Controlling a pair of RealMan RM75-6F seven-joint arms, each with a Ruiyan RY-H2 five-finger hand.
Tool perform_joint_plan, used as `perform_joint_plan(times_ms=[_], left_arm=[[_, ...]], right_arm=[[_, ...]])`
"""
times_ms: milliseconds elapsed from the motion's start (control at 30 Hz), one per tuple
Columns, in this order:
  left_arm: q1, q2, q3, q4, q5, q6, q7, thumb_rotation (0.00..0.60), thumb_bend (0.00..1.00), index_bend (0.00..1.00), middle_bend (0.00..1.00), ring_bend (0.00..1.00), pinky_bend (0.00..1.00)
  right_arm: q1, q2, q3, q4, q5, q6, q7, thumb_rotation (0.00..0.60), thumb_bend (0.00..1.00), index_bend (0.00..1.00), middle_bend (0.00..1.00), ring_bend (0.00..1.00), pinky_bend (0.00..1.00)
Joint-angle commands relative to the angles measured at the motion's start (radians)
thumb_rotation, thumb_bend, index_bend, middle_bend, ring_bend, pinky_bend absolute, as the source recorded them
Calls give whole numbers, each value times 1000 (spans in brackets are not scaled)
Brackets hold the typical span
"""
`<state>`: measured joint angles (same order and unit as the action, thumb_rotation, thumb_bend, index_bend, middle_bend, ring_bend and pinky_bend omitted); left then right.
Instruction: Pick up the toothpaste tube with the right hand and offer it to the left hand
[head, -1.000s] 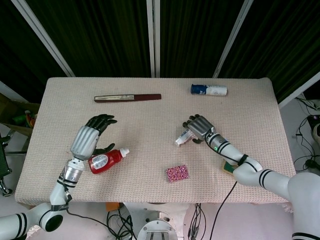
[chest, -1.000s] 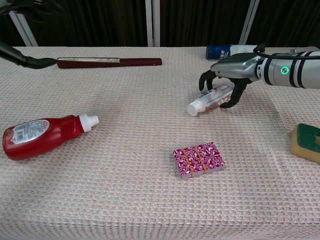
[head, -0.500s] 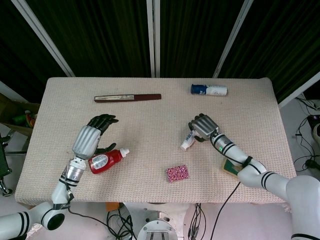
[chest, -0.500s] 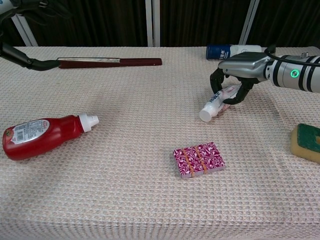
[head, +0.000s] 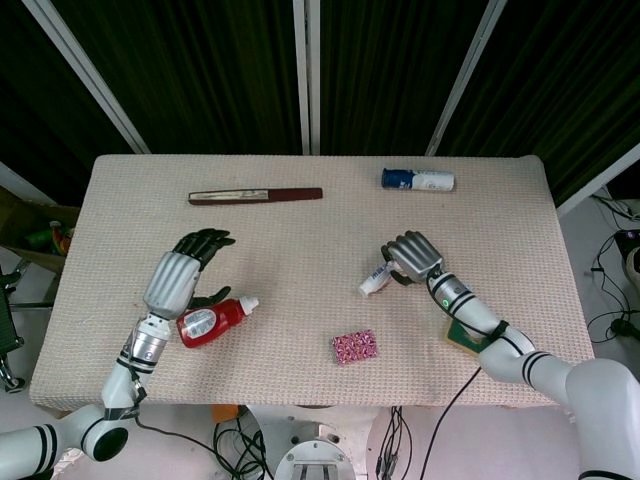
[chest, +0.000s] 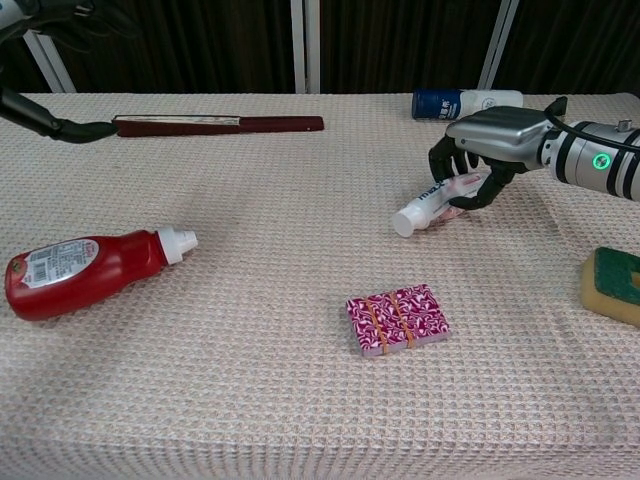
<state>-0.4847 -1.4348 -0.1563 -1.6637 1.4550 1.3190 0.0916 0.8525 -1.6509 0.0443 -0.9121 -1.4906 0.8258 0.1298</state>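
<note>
Right hand (chest: 478, 160) clamped on toothpaste tube (chest: 432, 199) had not yet raised it off the counter (chest: 250, 400), cap end resting there — pick-up under way; left hand (head: 180, 275) waited, fingers apart.

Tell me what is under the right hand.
Under the right hand is the toothpaste tube: its fingers curl around the tube's rear, and the white cap end sticks out to the left. The tube's tail is covered by the hand, so unseen.

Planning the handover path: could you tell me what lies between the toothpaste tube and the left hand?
Bare tablecloth in the head view; ketchup bottle sits just below the left hand, beside the line to the tube.
</note>
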Motion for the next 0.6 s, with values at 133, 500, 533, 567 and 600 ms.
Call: perform_joint_plan(times_ms=[133, 500, 533, 567, 600], left_arm=[[0, 7, 0, -8, 4, 1, 10, 600, 205, 209, 164, 138, 199], [-57, -32, -32, 1, -25, -73, 6, 600, 193, 221, 172, 139, 205], [-65, -37, -35, 4, -27, -83, 10, 600, 194, 223, 173, 139, 207], [-76, -47, -39, 9, -30, -93, 16, 600, 194, 226, 175, 139, 208], [-84, -55, -41, 13, -33, -101, 21, 600, 195, 231, 176, 140, 209]], right_arm=[[-24, -32, 9, 38, -29, 95, 57, 600, 492, 816, 740, 541, 581], [-35, -128, 70, 113, -28, 231, 232, 600, 680, 909, 800, 605, 665], [-31, -139, 75, 124, -30, 241, 254, 600, 699, 910, 801, 606, 666], [-26, -155, 82, 139, -34, 256, 289, 600, 710, 911, 802, 606, 666], [-22, -167, 87, 150, -38, 268, 323, 600, 724, 913, 803, 606, 667]])
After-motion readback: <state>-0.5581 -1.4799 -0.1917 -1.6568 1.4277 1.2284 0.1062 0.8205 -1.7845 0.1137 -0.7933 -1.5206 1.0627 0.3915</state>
